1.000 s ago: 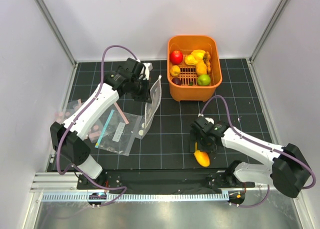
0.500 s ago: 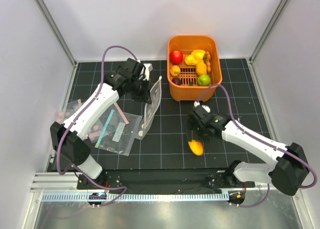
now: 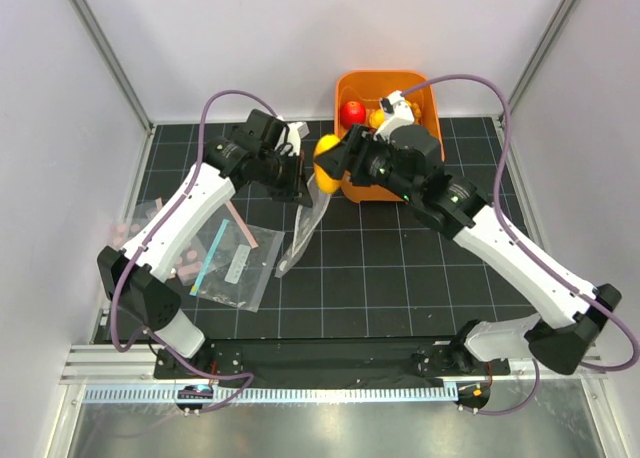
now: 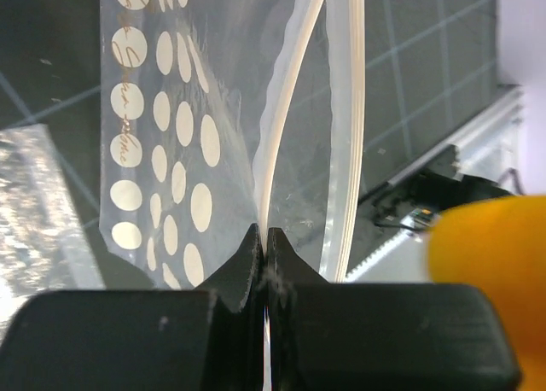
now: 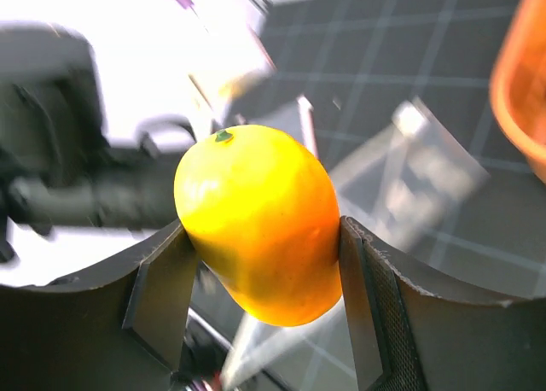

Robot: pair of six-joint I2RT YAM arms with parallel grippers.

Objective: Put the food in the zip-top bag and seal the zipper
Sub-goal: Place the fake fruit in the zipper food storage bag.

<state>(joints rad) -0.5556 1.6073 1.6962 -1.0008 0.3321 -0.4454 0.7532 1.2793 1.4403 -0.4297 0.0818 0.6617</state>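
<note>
The dotted zip-top bag [image 3: 300, 228] hangs from my left gripper [image 3: 301, 185], whose jaws are shut on one lip of its mouth [image 4: 264, 237]. In the left wrist view the white dots [image 4: 171, 135] and the zipper strip [image 4: 345, 135] run upward from the jaws. My right gripper [image 3: 328, 166] is shut on an orange-yellow mango [image 3: 325, 175] and holds it in the air right beside the bag's mouth. That mango [image 5: 260, 220] sits squarely between both fingers in the right wrist view, and its edge shows in the left wrist view [image 4: 490, 271]. A red apple [image 3: 352, 112] shows in the basket; the other food is partly hidden.
The orange basket [image 3: 432, 106] stands at the back, mostly covered by my right arm. Two other clear bags [image 3: 235, 268] and a loose pink strip [image 3: 240, 228] lie on the mat at left. White walls enclose the table.
My right arm lifted the mango from the mat near the front edge and carried it back and left to the bag's mouth. The left arm kept holding the bag.
</note>
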